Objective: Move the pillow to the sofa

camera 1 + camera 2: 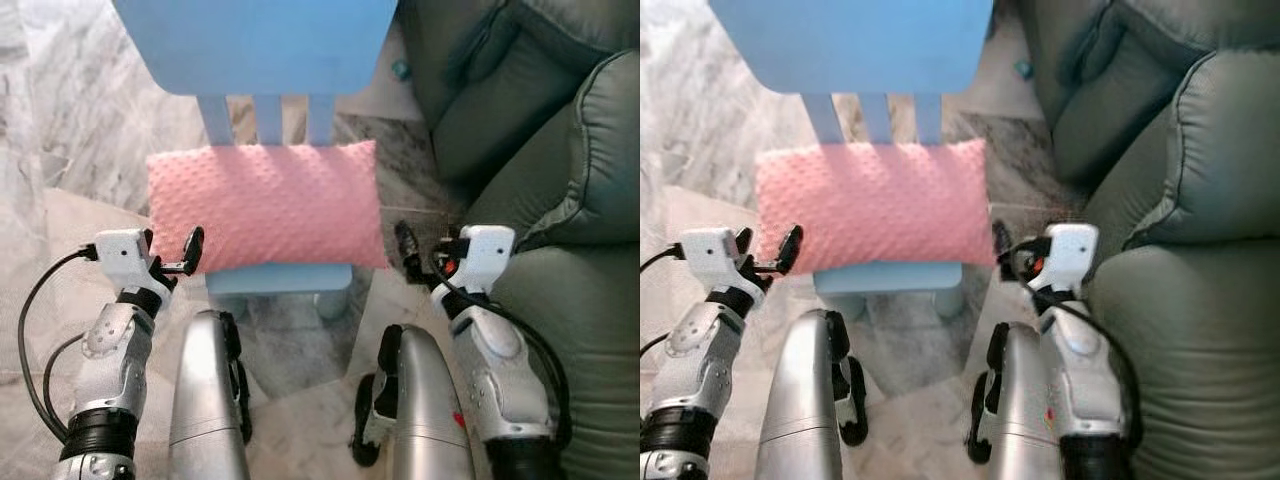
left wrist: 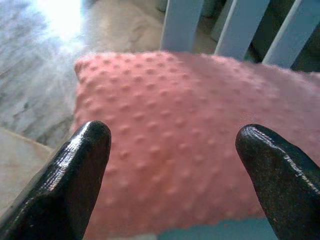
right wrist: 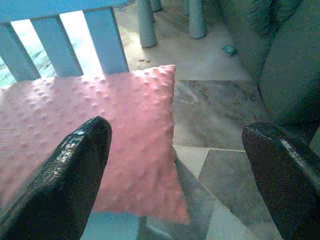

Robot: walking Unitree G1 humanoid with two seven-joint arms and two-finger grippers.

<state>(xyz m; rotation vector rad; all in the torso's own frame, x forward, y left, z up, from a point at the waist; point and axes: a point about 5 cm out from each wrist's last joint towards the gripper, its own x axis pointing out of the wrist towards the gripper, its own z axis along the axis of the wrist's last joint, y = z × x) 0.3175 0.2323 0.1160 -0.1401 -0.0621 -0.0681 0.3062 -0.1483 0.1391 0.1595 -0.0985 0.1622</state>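
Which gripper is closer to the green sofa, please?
The right gripper, at the pink pillow's sofa-side corner; the left gripper is at the far corner from the sofa.

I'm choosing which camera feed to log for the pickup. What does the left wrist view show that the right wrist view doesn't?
Only the left wrist view: the pillow's left end filling the gap between the left gripper's open fingers. Only the right wrist view: the pillow's right corner, the sofa beside it, the right gripper open. Both: pink dotted pillow on the blue chair, and marble floor.
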